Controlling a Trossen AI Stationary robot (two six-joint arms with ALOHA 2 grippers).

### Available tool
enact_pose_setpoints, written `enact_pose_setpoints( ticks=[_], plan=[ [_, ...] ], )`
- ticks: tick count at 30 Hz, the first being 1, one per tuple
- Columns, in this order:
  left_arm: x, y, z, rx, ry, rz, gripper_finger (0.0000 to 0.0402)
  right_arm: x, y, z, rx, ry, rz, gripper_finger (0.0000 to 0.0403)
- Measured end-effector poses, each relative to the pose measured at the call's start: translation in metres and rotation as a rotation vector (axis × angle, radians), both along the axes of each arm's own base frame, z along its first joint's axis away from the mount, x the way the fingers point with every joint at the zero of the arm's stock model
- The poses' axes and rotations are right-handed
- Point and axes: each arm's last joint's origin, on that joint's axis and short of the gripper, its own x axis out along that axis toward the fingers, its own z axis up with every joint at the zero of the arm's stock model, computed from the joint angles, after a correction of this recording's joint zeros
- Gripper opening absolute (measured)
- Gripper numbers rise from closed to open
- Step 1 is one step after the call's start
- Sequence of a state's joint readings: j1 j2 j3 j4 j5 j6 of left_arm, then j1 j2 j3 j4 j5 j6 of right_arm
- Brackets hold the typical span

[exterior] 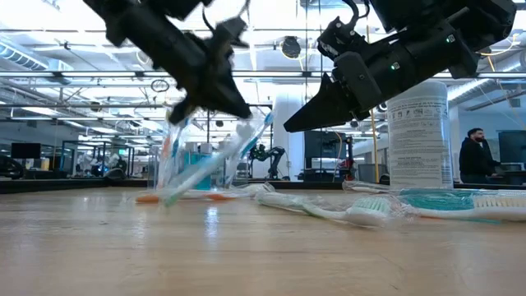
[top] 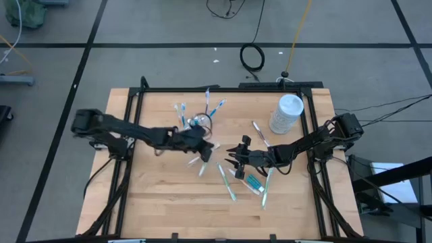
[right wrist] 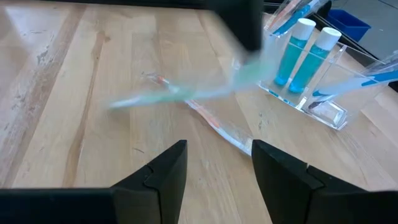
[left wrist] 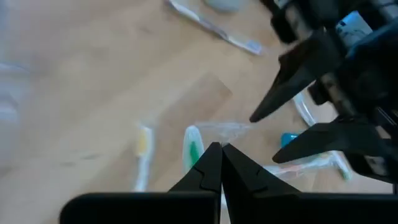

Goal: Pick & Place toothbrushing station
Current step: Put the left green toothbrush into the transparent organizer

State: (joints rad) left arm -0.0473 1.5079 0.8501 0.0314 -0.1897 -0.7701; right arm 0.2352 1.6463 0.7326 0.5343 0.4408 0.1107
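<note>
My left gripper (top: 208,146) is shut on a green-and-white toothbrush (exterior: 205,168) just above the table's middle. The toothbrush also shows blurred in the right wrist view (right wrist: 186,93). My right gripper (top: 236,155) is open and empty to the right of the left one, low over loose toothbrushes (top: 226,181) that lie flat on the wood. A clear plastic cup (right wrist: 311,93) stands behind the left gripper. It holds two teal tubes with white caps (right wrist: 298,56) and a few toothbrushes (top: 216,108). A teal tube (top: 254,182) lies on the table. My left gripper pinches the toothbrush between its two shut fingers, at one end of the handle (exterior: 246,131). The fingers come from above and slant down. The toothbrush hangs slanted below them, its lower end (exterior: 168,196) close to the table. I cannot tell whether that end touches the wood.
A tall white lidded container (top: 287,113) stands at the table's far right. More toothbrushes lie around the cup (top: 181,111) and in front of the right gripper (exterior: 345,210). A person (exterior: 475,156) stands far off in the room. Bare wood (top: 162,196) lies toward the near left.
</note>
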Motion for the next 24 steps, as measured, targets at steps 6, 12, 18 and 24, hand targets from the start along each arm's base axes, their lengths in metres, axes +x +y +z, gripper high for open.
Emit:
enact_pose_setpoints(
  ticks=[6, 12, 18, 24],
  plan=[
    [-0.036, 0.008, 0.051, 0.166, -0.069, 0.079, 0.0003, 0.0, 0.0, 0.0, 0.0, 0.0, 0.0, 0.0171],
    [-0.072, 0.014, 0.085, 0.334, -0.111, 0.169, 0.0005, 0.0, 0.0, 0.001, 0.001, -0.006, 0.0, 0.0171],
    [-0.098, 0.022, 0.107, 0.511, -0.12, 0.328, 0.0006, 0.0, 0.0, 0.001, 0.002, -0.006, 0.0, 0.0171],
    [-0.105, 0.03, 0.109, 0.605, -0.063, 0.425, 0.0006, 0.0, 0.0, 0.001, 0.001, -0.007, 0.0, 0.0171]
  ],
)
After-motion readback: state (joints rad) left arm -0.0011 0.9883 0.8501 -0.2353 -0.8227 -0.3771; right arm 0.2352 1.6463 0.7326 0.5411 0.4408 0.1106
